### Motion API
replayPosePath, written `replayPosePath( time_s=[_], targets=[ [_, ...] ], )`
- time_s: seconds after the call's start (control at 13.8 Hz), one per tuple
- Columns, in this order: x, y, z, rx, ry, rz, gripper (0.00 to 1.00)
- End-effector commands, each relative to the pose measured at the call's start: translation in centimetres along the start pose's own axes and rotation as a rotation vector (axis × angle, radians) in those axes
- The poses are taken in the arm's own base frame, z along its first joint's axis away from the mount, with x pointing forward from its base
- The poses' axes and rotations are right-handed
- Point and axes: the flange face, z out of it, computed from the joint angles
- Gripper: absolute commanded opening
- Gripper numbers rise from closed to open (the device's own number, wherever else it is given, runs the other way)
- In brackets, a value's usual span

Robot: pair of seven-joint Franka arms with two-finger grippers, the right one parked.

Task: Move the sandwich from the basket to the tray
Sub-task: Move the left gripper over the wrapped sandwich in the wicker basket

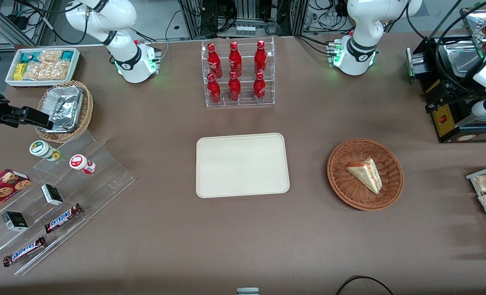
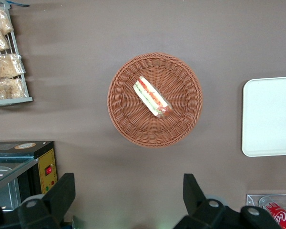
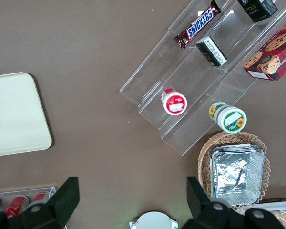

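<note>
Brown cloth covers the whole table (image 1: 243, 237), and the tray (image 1: 242, 164) lies at its middle with nothing on it. Toward the working arm's end sits the basket (image 1: 365, 174), apart from the tray, with the sandwich (image 1: 365, 175) lying on its side inside, not yet touched.

The step in hand looks to be the approach. To do it well, the gripper (image 2: 128, 195) should likely come straight down over the wedge, turn so the fingers (image 2: 62, 191) close across the two flat bread faces rather than the filling edge, and squeeze lightly, since soft bread will crush.

From the wrist camera, the gripper hangs well above the table, looking down on the basket. Its fingers are spread wide and hold nothing. A bottle rack (image 1: 238, 73) stands farther from the front camera than the tray.
</note>
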Motion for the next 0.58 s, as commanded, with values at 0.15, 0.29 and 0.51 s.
replayPosePath(
  time_s=[0.15,0.29,0.51],
  targets=[
    [-0.1,-0.3,0.0,-0.013,0.001,0.016,1.00],
    [1.0,-0.2,2.0,-0.006,-0.031,0.001,1.00],
    [2.2,-0.2,5.2,-0.004,-0.025,-0.002,1.00]
  ],
)
